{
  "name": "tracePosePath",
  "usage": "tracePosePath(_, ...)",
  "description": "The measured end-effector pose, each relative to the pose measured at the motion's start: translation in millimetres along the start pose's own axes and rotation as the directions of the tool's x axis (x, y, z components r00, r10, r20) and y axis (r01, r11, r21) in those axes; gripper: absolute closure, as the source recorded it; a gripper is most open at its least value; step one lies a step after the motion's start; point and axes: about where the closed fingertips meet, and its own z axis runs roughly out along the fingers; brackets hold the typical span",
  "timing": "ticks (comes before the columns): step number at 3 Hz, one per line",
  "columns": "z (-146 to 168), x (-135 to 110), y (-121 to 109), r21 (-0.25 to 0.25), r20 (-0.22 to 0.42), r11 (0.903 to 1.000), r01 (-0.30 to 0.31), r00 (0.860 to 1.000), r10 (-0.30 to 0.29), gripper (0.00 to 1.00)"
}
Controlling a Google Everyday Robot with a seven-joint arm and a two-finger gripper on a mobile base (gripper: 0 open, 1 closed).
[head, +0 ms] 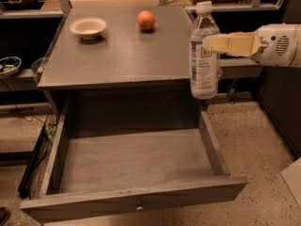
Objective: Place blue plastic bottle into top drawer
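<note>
The grey bench (pixel 122 55) is filling the upper centre of the frame, and beneath it the top drawer (pixel 178 197) is standing pulled open across the lower half. From the right edge the white arm (pixel 282 44) is reaching in, its tool (pixel 210 44) pinching the blue plastic bottle (pixel 202 76), which is hanging upright in the air beside the bench's right edge. 1 pale bowl (pixel 88 27) and 1 orange (pixel 146 20) are sitting on the bench at upper left and upper centre.
</note>
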Motion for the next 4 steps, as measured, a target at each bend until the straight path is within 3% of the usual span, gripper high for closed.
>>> tracePosePath(2, -10, 31, 35, -0.056, -0.047, 0.9973, -0.049, 0.998, 0.046, 1.00)
tracePosePath(4, 5, 42, 35, -0.059, -0.049, 0.9971, -0.048, 0.998, 0.045, 1.00)
